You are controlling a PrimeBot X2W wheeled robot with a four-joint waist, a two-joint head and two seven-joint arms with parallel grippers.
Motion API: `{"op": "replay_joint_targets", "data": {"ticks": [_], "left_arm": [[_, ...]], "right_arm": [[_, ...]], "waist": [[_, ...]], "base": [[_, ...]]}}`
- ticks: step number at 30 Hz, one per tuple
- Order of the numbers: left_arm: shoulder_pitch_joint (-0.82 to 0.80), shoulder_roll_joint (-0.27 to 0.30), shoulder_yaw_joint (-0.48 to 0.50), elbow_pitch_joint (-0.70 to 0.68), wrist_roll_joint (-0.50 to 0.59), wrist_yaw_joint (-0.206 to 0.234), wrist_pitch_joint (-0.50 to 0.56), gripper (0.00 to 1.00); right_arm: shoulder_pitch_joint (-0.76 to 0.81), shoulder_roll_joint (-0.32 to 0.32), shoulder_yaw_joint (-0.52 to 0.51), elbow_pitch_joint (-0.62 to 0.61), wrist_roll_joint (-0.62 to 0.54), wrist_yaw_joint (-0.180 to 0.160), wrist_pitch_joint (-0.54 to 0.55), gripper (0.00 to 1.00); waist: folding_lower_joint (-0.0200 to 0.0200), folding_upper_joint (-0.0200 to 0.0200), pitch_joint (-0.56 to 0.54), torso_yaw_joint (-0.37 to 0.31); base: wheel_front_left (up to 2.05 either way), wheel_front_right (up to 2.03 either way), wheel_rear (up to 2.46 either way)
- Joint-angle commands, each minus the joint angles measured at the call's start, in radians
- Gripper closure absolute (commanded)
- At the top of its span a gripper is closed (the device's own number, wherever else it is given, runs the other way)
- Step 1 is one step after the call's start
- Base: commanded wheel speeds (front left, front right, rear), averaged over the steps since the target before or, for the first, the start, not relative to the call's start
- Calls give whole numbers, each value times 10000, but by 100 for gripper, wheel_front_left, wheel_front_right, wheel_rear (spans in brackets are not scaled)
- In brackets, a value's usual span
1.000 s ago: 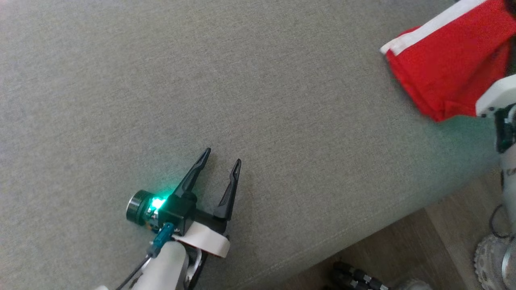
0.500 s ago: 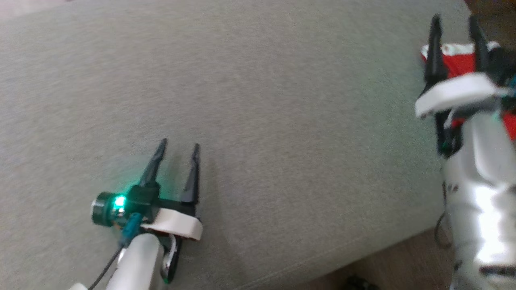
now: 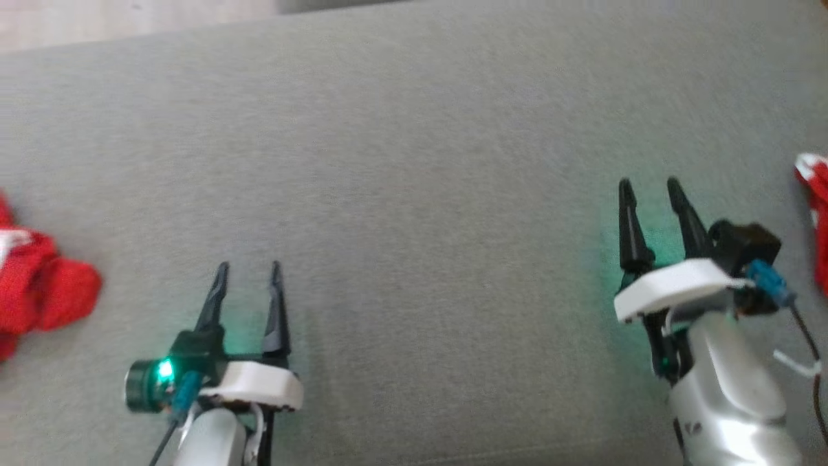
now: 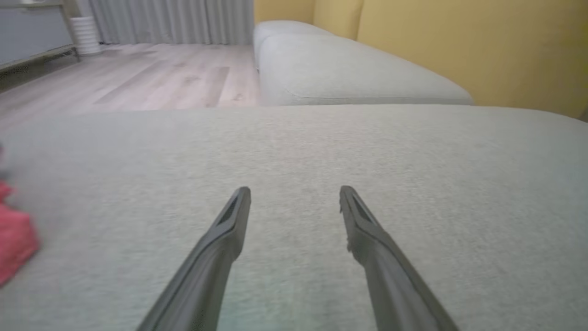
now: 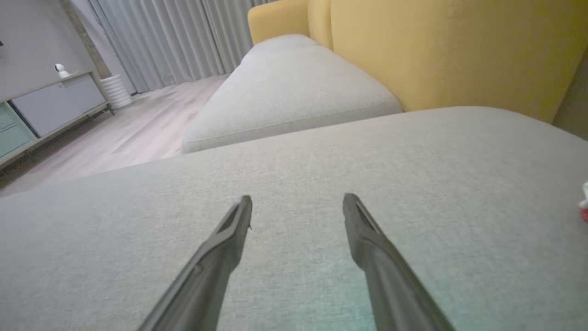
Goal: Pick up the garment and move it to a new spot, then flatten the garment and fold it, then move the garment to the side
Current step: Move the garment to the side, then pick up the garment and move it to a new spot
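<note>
Hovering over grey cushion (image 3: 414, 162), left gripper (image 3: 250, 265) and right gripper (image 3: 648, 182) both spread, empty; red garment (image 3: 818, 220) at right edge.

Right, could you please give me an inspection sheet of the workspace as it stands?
Surface: grey woven fabric cushion, flat and smooth.
Job's things: red garment with white trim, lying on the cushion at the head view's right edge, cut off by the frame.
Clutter: crumpled red cloth heap at the left edge, untouched.
Grippers: left gripper open, empty; right gripper open, empty; both over the cushion, apart from the red cloth.
Cables: dark cable with blue plug at the right wrist; second blue plug at the left wrist; both away from the cloth.
Surroundings: yellow upholstered backrest, pale wooden floor, grey curtains.
</note>
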Motion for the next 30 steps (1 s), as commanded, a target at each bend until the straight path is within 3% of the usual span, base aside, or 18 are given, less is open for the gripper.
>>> {"op": "replay_joint_targets", "data": {"ticks": [1, 11, 22, 26, 30], "left_arm": [[6, 79, 452, -256, -110, 124, -23, 0], [892, 78, 1013, -341, -508, 425, -23, 0], [1388, 78, 1277, -560, -508, 426, -23, 0], [1321, 78, 1271, -508, -645, 491, -23, 0], [1167, 78, 1244, -433, -724, 662, -23, 0]], "right_arm": [[62, 18, 266, -275, 55, -7, -66, 0], [1109, 19, 651, -269, 211, -7, -66, 0], [1609, 20, 950, -376, 353, -7, -66, 0], [1579, 20, 1121, -423, 295, -7, -67, 0], [1549, 20, 1475, -566, 294, -7, -67, 0]], "waist": [[1, -1, -467, 500], [1, -1, -1249, 667], [1, -1, -1551, 754], [1, -1, -1441, 1164], [1, -1, -1321, 2051]], "base": [[0, 0, 0], [0, 0, 0], [0, 0, 0], [0, 0, 0], [0, 0, 0]]}}
